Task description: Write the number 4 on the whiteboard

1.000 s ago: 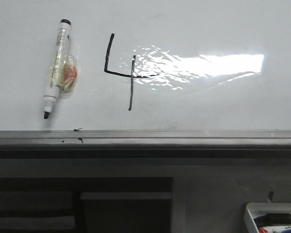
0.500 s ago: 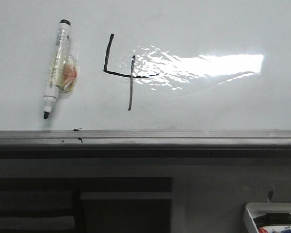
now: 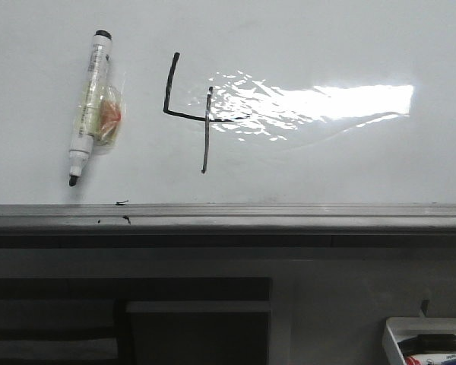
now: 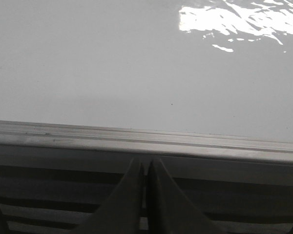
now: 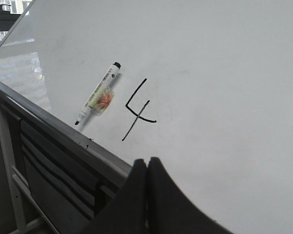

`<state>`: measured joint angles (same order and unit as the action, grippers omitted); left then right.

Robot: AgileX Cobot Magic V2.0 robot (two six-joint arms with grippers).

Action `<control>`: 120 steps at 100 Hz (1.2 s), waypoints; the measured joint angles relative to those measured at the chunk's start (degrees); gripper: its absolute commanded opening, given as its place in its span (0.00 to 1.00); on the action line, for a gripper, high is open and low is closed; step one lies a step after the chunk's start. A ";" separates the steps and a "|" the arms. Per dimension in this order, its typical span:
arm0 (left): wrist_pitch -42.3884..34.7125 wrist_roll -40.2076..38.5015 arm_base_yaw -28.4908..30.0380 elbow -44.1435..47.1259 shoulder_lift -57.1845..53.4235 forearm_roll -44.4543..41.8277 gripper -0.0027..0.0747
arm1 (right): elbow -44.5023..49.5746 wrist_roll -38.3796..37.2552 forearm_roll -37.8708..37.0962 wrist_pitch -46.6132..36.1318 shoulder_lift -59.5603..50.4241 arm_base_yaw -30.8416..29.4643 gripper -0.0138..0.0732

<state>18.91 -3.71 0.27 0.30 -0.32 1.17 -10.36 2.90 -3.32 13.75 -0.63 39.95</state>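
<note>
The whiteboard is glossy white with a bright glare patch and a grey metal edge rail. A thin black open-topped number 4 is drawn on it, left of the glare; it also shows in the right wrist view. A white marker with a black cap lies on the board left of the 4, uncapped tip toward the rail. My left gripper is shut and empty, below the rail. My right gripper is shut and empty, near the rail, apart from the 4. Neither gripper shows in the front view.
A small white tray with several markers sits below the board at the right. Tiny ink specks lie on and near the rail. Dark slatted shelving sits under the rail.
</note>
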 measured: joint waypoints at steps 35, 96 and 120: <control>0.00 0.00 0.00 0.00 0.00 0.00 0.01 | 0.00 0.00 0.00 0.00 0.00 0.00 0.09; 0.08 0.00 0.00 0.00 0.00 0.00 0.01 | 0.53 0.00 0.00 -0.15 0.00 -11.86 0.09; 0.08 0.00 0.00 0.00 0.00 0.00 0.01 | 6.06 0.00 0.00 -3.74 0.00 -29.16 0.09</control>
<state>19.00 -3.71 0.27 0.30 -0.32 1.17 -4.31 2.90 -3.32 10.01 -0.63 10.80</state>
